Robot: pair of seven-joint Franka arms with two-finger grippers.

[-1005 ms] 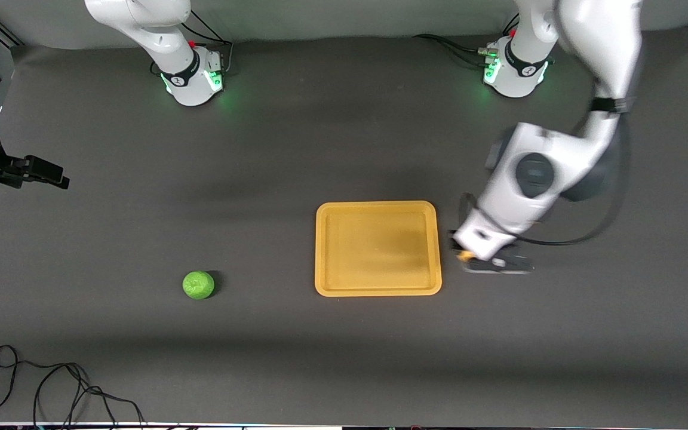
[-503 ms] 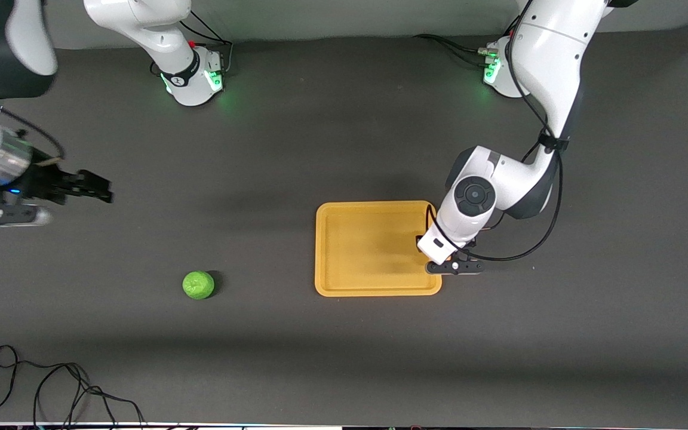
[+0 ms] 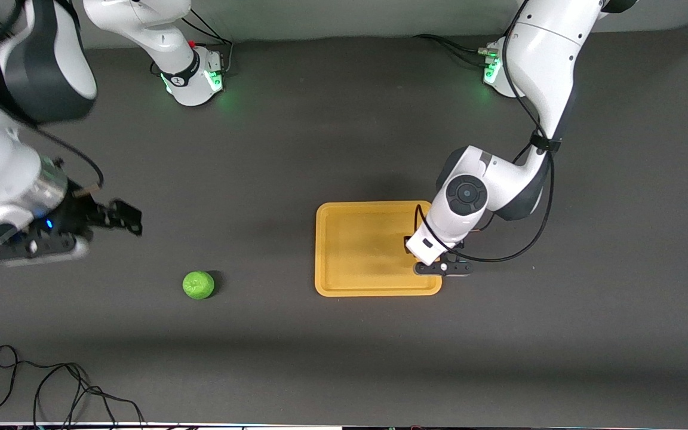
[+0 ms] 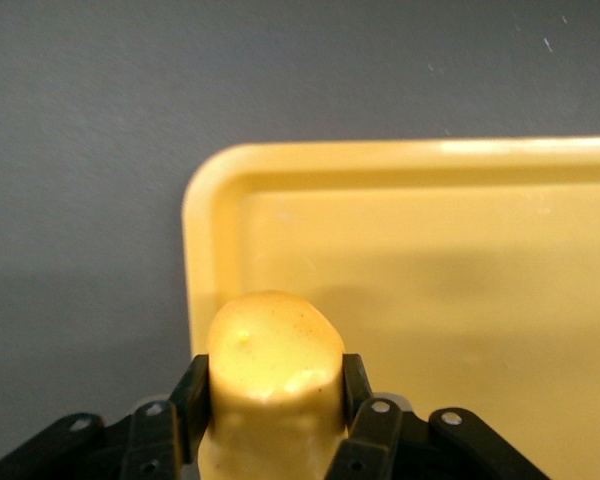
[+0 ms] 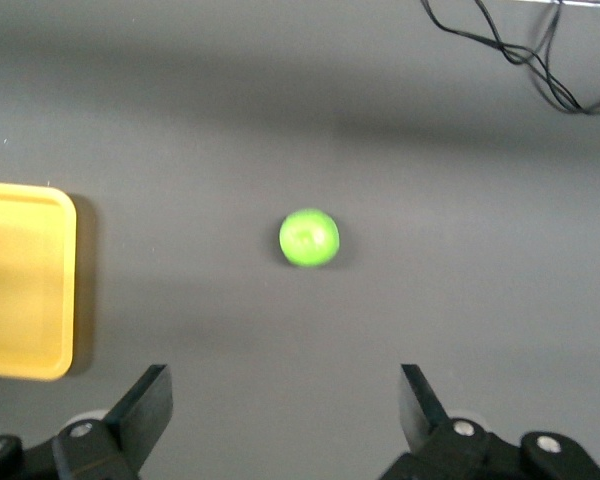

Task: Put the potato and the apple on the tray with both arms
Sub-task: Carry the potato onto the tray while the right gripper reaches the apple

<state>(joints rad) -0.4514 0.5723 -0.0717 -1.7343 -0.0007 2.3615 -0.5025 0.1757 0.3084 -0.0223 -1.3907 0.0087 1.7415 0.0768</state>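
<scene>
The orange-yellow tray [image 3: 356,245] lies mid-table. My left gripper [image 3: 435,263] is over the tray's edge at the left arm's end. In the left wrist view it [image 4: 272,378] is shut on the yellow potato [image 4: 272,340], held above a corner of the tray [image 4: 430,260]. The green apple [image 3: 198,285] sits on the mat toward the right arm's end, apart from the tray. My right gripper [image 3: 124,218] is open and empty over bare mat, short of the apple. The right wrist view shows the apple [image 5: 308,238] ahead of its open gripper [image 5: 285,395] and the tray's end [image 5: 20,280].
A black cable [image 3: 51,388] loops on the mat near the front camera at the right arm's end, also in the right wrist view [image 5: 520,50]. The arm bases [image 3: 192,77] [image 3: 508,71] stand along the edge farthest from the front camera.
My left arm has carried the potato from beside the tray to over its edge. My right arm has swung in from the table's end toward the apple.
</scene>
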